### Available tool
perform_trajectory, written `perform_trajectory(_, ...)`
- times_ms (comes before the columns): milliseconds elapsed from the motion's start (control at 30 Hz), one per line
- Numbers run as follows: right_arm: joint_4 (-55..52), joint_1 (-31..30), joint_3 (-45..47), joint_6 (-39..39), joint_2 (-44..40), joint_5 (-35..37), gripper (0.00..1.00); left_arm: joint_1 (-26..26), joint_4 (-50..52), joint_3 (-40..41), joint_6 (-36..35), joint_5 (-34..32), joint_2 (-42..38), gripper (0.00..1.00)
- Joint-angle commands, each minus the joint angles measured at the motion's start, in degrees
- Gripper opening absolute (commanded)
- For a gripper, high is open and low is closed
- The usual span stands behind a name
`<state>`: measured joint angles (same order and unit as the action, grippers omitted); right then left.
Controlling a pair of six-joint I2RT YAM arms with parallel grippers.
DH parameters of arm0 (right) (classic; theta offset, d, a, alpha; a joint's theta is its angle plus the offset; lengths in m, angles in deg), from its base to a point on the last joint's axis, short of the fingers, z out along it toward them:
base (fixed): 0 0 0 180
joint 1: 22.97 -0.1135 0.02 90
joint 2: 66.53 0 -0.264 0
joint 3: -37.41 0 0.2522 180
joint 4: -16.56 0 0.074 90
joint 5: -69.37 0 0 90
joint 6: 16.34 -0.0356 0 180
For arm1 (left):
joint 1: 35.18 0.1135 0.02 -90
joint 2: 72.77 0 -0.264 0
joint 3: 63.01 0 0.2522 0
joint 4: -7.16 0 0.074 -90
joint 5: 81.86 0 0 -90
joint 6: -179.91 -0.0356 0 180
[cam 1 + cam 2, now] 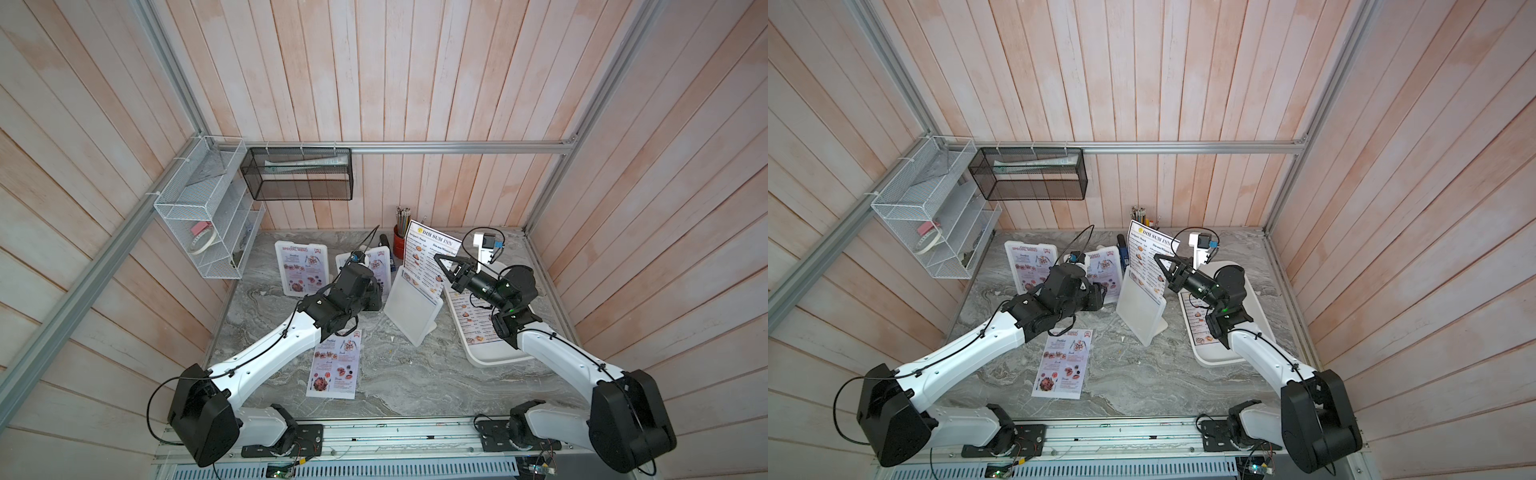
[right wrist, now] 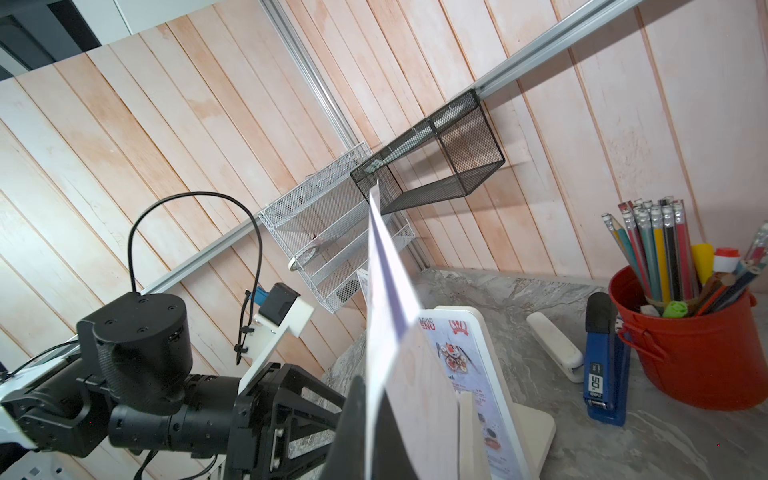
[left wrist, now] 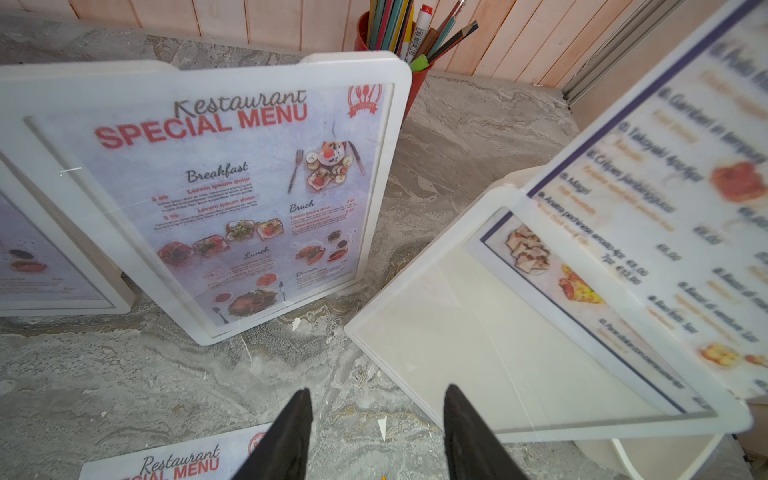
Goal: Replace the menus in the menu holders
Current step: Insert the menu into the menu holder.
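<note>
— Marble counter, plank walls closing in on three sides. Right gripper is pinching the Dim Sum Inn menu, whose lower part is sitting inside the tilted menu holder at mid-counter.
— Left gripper?
— Spread, empty, hovering just left of that holder. Likely it should be bracing the frame while the sheet is sliding straight down.
— Room?
— Tightening far side: pencil cup just behind the sheet, filled holders left, tray right. Near side is lying open, bar the loose Special Menu.

Red pencil cup beside blue stapler.
</note>
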<state>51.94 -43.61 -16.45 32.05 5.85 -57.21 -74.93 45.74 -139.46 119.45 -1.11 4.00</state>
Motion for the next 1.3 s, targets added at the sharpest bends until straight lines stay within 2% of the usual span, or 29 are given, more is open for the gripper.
perform_trajectory(0, 1.73, -1.11, -0.9, -1.13, 0.58, 1.05, 0.05, 0.34, -0.69, 0.2, -1.15, 0.29, -0.16, 0.53)
perform_trajectory(633, -11.67, -2.84, 6.24, 4.37, -9.08, 5.06, 0.22, 0.78, -1.41, -3.68, -2.9, 1.82, 1.71, 0.55)
perform_trajectory(900, -21.67, -2.36, 1.87, 8.93, -11.12, 7.89, 0.31, -1.34, -2.92, -7.86, -3.87, 4.72, 5.16, 0.63)
perform_trajectory(1100, -25.44, -1.22, -1.78, 10.18, -10.12, 7.98, 0.32, -2.29, -3.37, -10.66, -4.13, 6.06, 6.75, 0.71)
perform_trajectory(1267, -25.85, -2.19, -2.6, 10.3, -7.47, 5.73, 0.3, -2.44, -3.77, -11.72, -3.73, 8.05, 6.81, 0.73)
